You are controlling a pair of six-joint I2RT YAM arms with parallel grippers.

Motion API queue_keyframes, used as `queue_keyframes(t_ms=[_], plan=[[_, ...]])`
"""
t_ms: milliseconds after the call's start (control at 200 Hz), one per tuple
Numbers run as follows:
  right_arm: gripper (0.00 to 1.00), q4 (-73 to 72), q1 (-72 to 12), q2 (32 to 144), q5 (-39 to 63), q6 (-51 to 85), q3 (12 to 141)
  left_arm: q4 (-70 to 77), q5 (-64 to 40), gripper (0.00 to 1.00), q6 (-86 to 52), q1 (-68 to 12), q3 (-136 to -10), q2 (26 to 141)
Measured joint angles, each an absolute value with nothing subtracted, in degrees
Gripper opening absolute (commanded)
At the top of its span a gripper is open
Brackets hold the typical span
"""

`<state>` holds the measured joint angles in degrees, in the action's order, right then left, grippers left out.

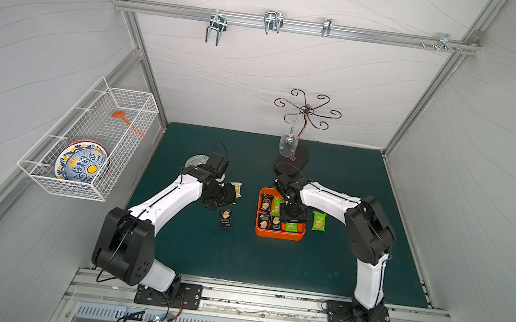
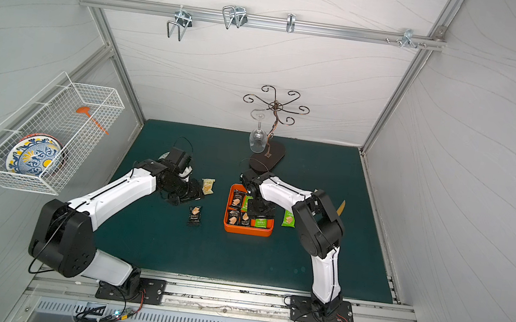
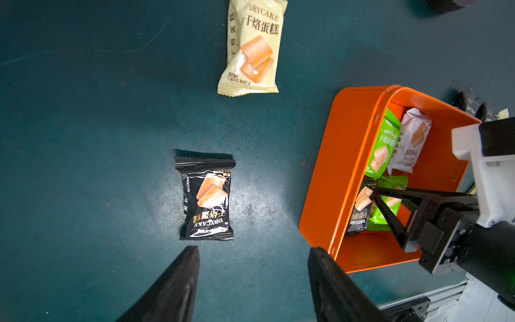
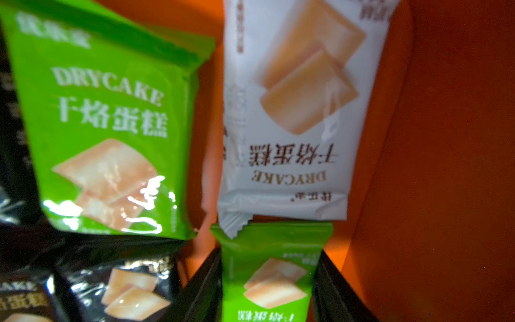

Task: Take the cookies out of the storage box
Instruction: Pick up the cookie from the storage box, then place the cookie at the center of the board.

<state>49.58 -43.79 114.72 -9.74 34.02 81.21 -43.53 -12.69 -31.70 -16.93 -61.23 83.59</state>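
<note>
Storage box (image 1: pixel 279 234) — right gripper (image 4: pixel 270 253) inside, fingers (image 4: pixel 195 301) flank green pkt (image 4: pixel 274 278) for lift-out; clamp can't tell. Left gripper (image 3: pixel 253 249) — fingers (image 3: pixel 172 292) apart, empty, left of box.

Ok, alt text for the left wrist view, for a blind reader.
The right tool reaches into the orange storage box of green, white and black packets. A black packet and a pale yellow packet lie outside on the mat, ahead of the open left tool.

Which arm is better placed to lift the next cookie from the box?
Right. The right gripper is inside the orange box, jaws either side of a green packet. The left gripper hangs open over the mat outside the box.
</note>
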Motion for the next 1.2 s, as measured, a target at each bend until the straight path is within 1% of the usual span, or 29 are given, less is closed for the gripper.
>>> queue_keyframes(t_ms=[60, 415, 920, 1050, 1201], plan=[[0.47, 49.5, -43.8, 114.7, -9.6, 34.0, 81.2, -43.5, -12.7, 0.67, -31.7, -16.9, -61.2, 83.6], [0.47, 50.2, -43.7, 114.3, -10.2, 34.0, 82.1, -43.5, -12.7, 0.67, -31.7, -16.9, -61.2, 83.6], [0.46, 52.6, -43.0, 110.0, -10.5, 33.1, 86.1, -43.5, -12.7, 0.67, -31.7, -16.9, -61.2, 83.1], [0.46, 53.1, -41.6, 107.9, -10.5, 33.1, 86.0, -43.5, -12.7, 0.67, -31.7, -16.9, -61.2, 83.0], [0.46, 53.0, -37.6, 103.1, -10.5, 32.3, 83.8, -43.6, -12.8, 0.67, -31.7, -16.9, -61.2, 83.0]])
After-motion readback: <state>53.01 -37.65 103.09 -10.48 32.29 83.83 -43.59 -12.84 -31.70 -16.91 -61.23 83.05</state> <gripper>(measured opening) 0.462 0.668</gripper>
